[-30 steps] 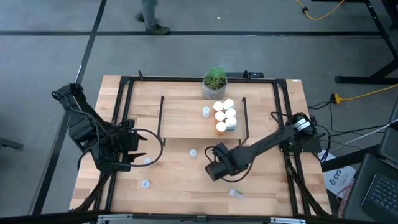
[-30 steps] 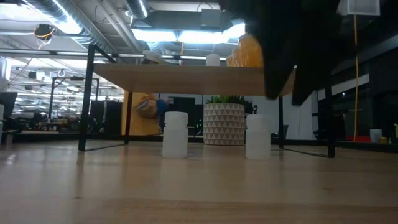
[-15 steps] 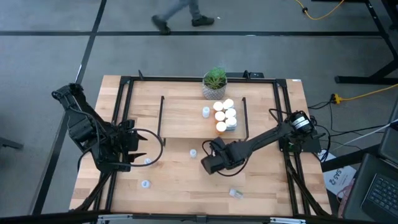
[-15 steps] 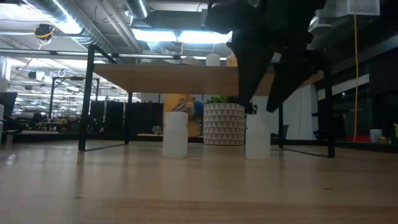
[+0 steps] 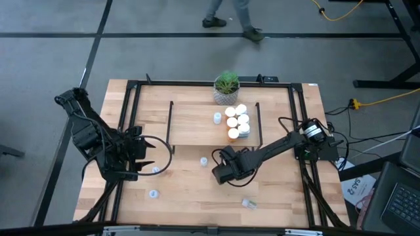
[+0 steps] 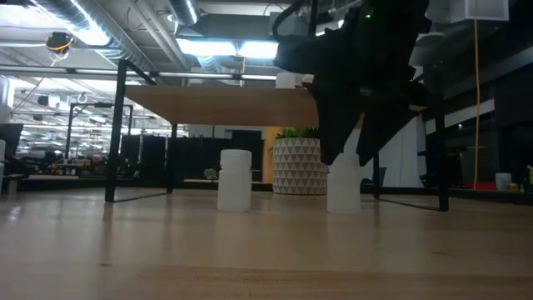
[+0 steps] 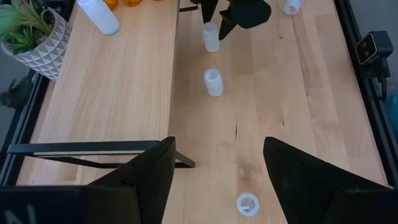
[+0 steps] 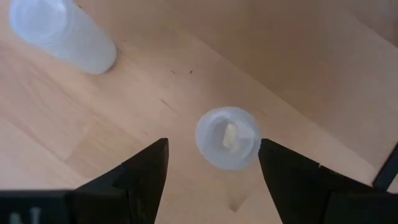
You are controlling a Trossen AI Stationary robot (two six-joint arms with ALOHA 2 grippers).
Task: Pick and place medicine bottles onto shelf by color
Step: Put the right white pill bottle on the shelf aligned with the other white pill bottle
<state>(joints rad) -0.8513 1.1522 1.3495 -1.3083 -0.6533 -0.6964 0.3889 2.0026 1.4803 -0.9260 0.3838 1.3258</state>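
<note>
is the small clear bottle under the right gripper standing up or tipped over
Upright. The bottle shows its round top between the open right gripper, and in the low view it stands vertical on the table.

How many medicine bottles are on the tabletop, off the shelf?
5 bottles: two front-left, one front-right, one before the shelf, one under the right end effector, hidden from above.

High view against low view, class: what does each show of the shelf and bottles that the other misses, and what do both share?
Only the high view shows the cluster of white and orange-tinted medicine bottles on top of the low light-wood shelf, plus the waiting left hand. Only the low view shows the small pale clear bottles from the side and the shelf's underside. Both show the potted green plant and the right hand, open above one pale bottle.
</note>
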